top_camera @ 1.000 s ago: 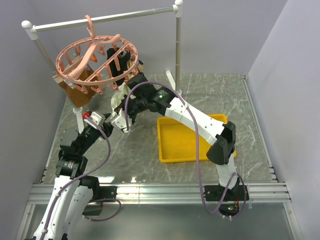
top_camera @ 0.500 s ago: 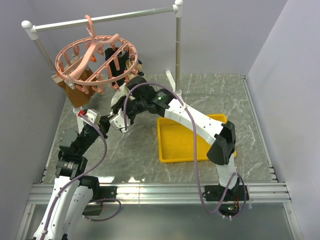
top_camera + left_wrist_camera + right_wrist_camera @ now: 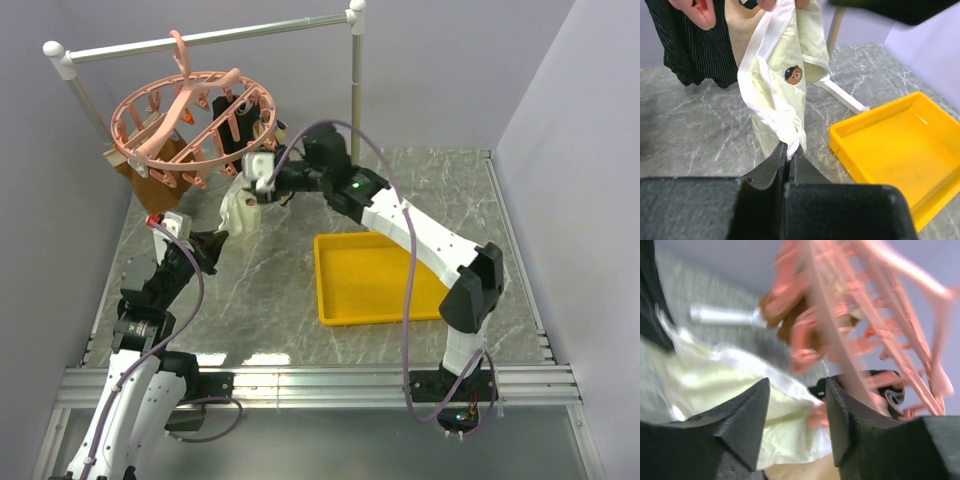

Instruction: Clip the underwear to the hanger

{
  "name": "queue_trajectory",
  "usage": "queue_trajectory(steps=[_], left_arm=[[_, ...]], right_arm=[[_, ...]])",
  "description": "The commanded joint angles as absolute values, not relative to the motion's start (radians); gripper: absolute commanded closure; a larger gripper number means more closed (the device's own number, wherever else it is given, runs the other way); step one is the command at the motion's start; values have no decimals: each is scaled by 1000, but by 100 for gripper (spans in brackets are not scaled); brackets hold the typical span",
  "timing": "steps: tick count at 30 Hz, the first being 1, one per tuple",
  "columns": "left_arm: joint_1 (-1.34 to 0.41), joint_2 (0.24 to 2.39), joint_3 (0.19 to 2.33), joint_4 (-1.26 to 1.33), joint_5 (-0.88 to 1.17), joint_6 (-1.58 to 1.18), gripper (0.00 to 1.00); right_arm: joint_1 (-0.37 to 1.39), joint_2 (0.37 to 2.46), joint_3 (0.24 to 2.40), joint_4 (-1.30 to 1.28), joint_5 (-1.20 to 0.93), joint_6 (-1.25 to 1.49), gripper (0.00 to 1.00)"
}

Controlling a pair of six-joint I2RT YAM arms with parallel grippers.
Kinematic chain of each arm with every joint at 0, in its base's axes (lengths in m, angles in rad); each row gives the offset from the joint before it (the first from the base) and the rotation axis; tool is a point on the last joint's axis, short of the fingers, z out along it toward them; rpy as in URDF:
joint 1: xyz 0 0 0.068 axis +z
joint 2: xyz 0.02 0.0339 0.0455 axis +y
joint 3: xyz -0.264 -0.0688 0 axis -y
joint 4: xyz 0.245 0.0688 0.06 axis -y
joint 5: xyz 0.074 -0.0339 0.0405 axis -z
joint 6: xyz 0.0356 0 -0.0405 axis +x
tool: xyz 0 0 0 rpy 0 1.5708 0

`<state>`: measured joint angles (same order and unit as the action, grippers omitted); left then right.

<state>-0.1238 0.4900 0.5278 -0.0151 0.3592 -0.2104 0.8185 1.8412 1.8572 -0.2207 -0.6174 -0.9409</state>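
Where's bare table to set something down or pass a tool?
Free: marble between yellow tray and left arm; marble behind the tray, far right; the tray floor itself. Crowded: rear left under the hanger, around the underwear.

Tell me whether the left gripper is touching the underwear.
Touching: the left wrist view shows the left gripper pinched shut on the underwear, at its bottom edge.

A white-and-grey metal rail [image 3: 260, 30] with round white end caps stands at the back on thin upright posts [image 3: 355, 100]. Under it spreads a grey, white-veined marble-look tabletop [image 3: 270, 300], softly glossy in even light. Plain pale lilac-grey walls close in behind the rail [image 3: 440, 70] and beyond either end [image 3: 40, 200] [image 3: 590, 150]. Opposite the rail, a ribbed aluminium frame [image 3: 330, 385] borders the tabletop.
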Motion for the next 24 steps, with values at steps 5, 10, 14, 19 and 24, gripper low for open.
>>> queue_trajectory(steps=[5,10,14,19,24], left_arm=[[-46,531,529,126,449,-415,100],[-6,520,479,167,488,-500,100],[26,517,445,170,463,-554,100],[98,532,411,190,489,-630,100],[149,569,393,264,540,-704,100]], right_arm=[[815,1735,1792,120,-601,-162,51],[854,1715,1769,150,-506,-38,60],[896,1726,1785,132,-453,-18,63],[946,1750,1807,109,-344,-32,70],[1006,1766,1807,123,-83,-22,62]])
